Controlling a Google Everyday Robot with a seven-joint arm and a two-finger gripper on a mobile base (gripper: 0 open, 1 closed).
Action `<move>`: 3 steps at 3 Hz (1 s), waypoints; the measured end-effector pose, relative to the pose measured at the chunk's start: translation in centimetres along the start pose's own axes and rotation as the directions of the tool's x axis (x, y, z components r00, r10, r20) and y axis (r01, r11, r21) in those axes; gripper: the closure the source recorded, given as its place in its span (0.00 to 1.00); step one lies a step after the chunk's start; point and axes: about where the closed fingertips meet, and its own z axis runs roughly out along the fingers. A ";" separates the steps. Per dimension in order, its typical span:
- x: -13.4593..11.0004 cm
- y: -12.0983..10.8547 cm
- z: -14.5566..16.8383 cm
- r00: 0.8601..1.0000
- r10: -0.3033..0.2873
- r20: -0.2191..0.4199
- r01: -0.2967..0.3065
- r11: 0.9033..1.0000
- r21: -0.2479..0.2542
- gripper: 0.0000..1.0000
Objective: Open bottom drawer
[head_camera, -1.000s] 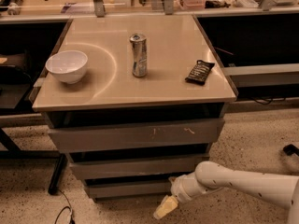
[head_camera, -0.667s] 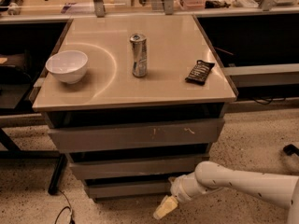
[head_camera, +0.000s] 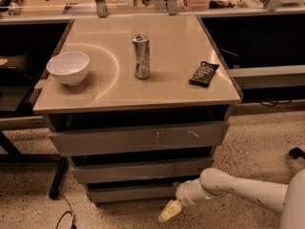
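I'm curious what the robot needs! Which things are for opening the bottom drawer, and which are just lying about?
For the job:
bottom drawer, the slimmest one
claw, low by that drawer's right end, near the floor

Just lying about:
white bowl, silver can and dark packet, all on top
scratched top drawer
middle drawer

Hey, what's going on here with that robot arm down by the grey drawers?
A white robot arm reaches in from the lower right. Its pale end effector sits low near the floor, just in front of the right end of the slim grey bottom drawer front. None of that drawer's inside shows, so it does not look pulled out yet. On the beige cabinet top, well clear of the arm, are a white bowl, a silver can and a dark snack packet.
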 end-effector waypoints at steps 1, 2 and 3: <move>1.0 -2.2 0.9 1.000 -0.007 0.029 0.006 1.000 0.020 0.00; 1.9 -3.9 1.6 0.999 -0.013 0.050 0.011 0.999 0.032 0.00; 2.5 -5.6 2.2 0.997 -0.028 0.068 0.025 0.999 0.040 0.00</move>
